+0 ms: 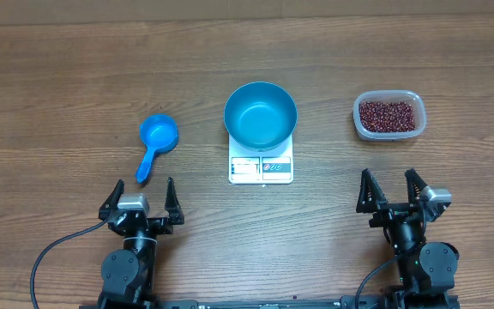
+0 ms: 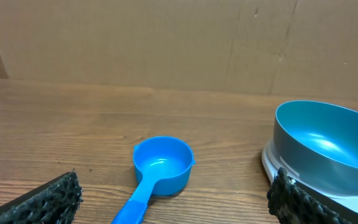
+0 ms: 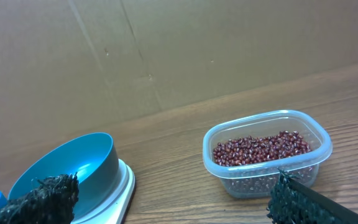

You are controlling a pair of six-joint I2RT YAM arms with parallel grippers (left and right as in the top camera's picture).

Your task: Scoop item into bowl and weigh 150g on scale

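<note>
Blue bowl (image 1: 261, 114) sits empty on the scale (image 1: 261, 168), both hands open

The round, deep, smooth bowl (image 1: 261, 114) was blue, teal inside with pale glints. The small flat square digital scale (image 1: 261, 169) was white, with small dark and red markings along its front strip. The tiny oval beans (image 1: 389, 115) were dark red-brown, and the rectangular plastic tub (image 1: 358, 123) clear and colourless. The small handled plastic scoop (image 1: 156, 136) was bright blue. The wooden table (image 1: 58, 77) showed brown, streaked grain. The flat cardboard wall (image 2: 135, 43) was plain tan. The left gripper (image 1: 143, 189) and right gripper (image 1: 389, 182) were black.

scale (image 1: 262, 169) readout too small
</note>
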